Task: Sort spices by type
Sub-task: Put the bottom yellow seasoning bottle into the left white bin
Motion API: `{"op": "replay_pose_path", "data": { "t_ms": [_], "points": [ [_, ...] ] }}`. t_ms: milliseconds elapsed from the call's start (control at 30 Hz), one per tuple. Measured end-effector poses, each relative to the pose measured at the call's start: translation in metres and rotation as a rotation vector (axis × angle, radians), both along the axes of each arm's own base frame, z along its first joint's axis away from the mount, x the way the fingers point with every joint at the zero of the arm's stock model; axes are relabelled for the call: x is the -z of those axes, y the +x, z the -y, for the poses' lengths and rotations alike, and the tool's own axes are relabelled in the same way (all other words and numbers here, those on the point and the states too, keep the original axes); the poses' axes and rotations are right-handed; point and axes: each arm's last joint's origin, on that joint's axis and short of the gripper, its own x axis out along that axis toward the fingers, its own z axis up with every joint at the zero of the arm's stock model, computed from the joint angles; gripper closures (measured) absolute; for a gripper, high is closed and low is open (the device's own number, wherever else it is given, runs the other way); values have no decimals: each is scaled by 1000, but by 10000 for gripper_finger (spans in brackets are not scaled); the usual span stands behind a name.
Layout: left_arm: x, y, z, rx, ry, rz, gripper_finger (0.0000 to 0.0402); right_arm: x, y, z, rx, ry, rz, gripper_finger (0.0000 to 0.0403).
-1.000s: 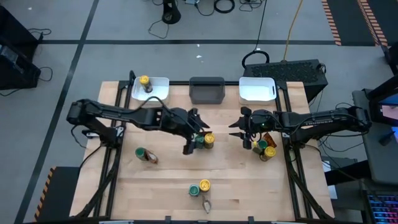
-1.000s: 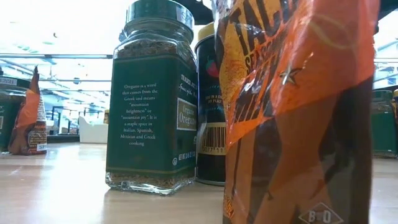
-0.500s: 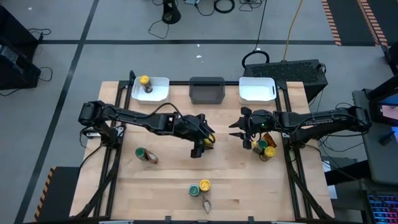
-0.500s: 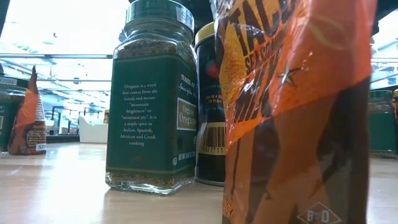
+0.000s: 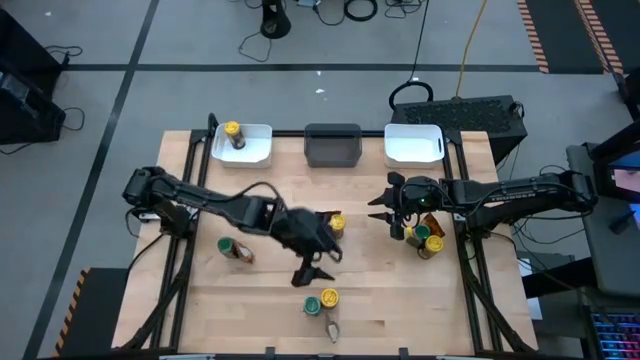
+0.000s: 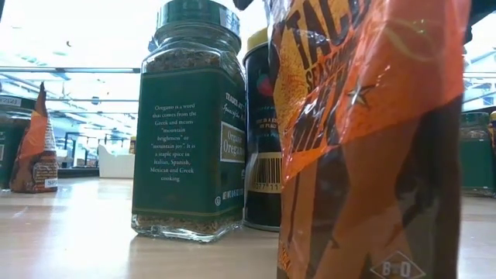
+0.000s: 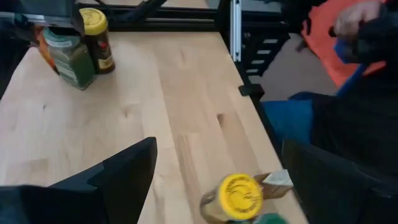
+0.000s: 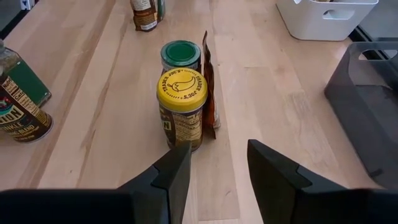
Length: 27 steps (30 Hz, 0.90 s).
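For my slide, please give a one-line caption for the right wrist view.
Right hand, open and empty, faces a yellow-lidded jar with a green-lidded jar and a packet behind it.

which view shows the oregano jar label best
The low view: the green-lidded oregano jar stands close up, its label readable. The high view shows only its green lid; the left wrist view catches a green sliver at its edge.

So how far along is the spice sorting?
Done: one yellow-lidded dark jar sits in the left white rectangular bin. In hand: nothing; the left end effector hangs open near the front group of jars, the right end effector waits open by its group. Left: every other jar and orange packet on the wooden table.
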Motion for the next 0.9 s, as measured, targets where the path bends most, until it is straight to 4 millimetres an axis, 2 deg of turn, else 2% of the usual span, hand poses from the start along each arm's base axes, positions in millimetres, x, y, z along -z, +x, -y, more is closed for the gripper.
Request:
{"op": "replay_pose_path", "data": {
  "t_ms": [200, 400, 600, 767, 900],
  "points": [
    [-21, -5, 40, -114, 0, 47, 52, 0, 0, 0, 6, 10, -3, 261],
    [-16, 13, 74, -140, 60, -22, 52, 1, 0, 0, 7, 15, -6, 261],
    [5, 37, 86, -207, 99, -130, 52, 1, -1, -1, -1, 14, -11, 261],
    [27, 45, 89, -253, 71, -210, 52, 4, -2, -5, -21, 12, -43, 261],
    [31, 47, 89, -285, 29, -234, 52, 5, -3, -6, -35, 0, -59, 261]
  ]
}}
